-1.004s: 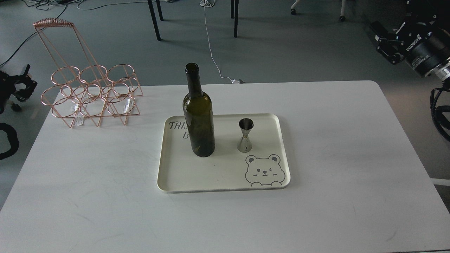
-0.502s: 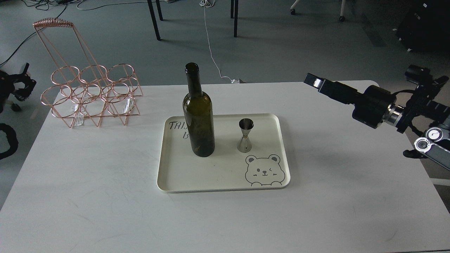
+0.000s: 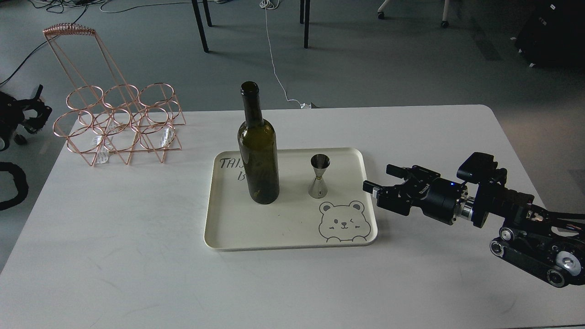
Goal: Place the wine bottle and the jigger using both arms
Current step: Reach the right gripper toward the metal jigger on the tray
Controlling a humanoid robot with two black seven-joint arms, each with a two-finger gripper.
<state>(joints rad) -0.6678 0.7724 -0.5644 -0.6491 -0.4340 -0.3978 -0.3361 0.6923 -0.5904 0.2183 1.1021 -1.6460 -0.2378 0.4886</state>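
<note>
The dark olive-green wine bottle (image 3: 258,155) stands upright on the left half of a cream tray (image 3: 292,233) with a bear drawing. The steel jigger (image 3: 319,176) stands upright on the tray to the bottle's right. My right gripper (image 3: 382,179) is low over the table just right of the tray's right edge. It points left toward the jigger with its fingers apart and empty. My left gripper (image 3: 28,113) is at the far left edge, off the table, small and dark. Its fingers cannot be told apart.
A copper wire bottle rack (image 3: 119,121) stands at the table's back left. The white table (image 3: 137,256) reaches to the front edge of the view. Chair legs and cables are on the floor behind the table.
My right arm has swung down from the upper right to low over the table beside the tray, its gripper now facing the jigger. The left arm has barely moved. Bottle and jigger are unmoved.
</note>
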